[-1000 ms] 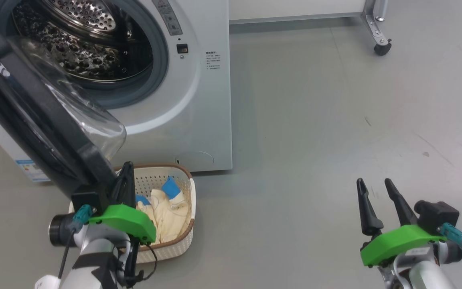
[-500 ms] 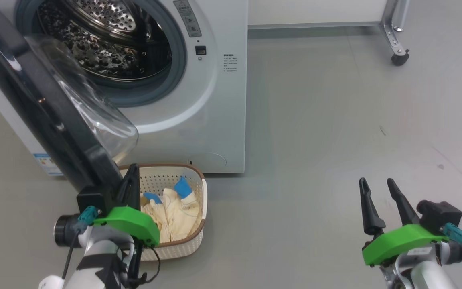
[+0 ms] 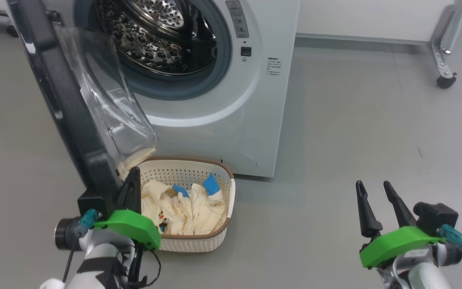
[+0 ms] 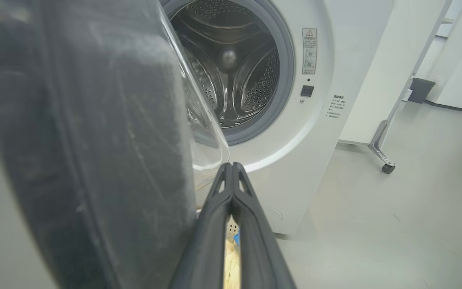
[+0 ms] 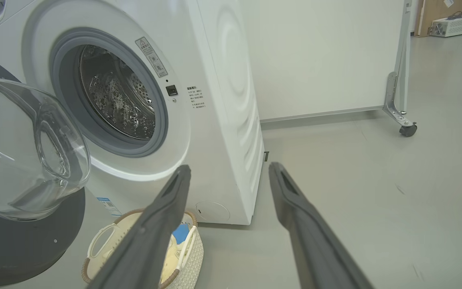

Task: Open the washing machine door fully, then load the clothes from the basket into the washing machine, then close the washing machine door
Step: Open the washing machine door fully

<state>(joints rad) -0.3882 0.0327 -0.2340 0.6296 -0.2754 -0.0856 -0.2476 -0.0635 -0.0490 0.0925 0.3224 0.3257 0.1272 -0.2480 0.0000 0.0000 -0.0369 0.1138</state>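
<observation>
Fingers (image 4: 211, 228) of the left gripper (image 3: 133, 176) are pressed together with nothing between them. They lie just beside the lower edge of the black rim of the washing machine door (image 3: 66, 108); whether they touch it cannot be made out. That door stands swung open, its glass bowl (image 3: 110, 100) bulging toward the round port of the washing machine (image 3: 255, 120), where the steel drum (image 3: 163, 36) shows. Just right of the left gripper, the basket (image 3: 199, 243) sits on the floor (image 3: 355, 132) in front of the machine, with the clothes (image 3: 187, 208) heaped inside. The right gripper (image 3: 372, 183) hovers well apart to the right over the floor, its fingers spread and empty.
</observation>
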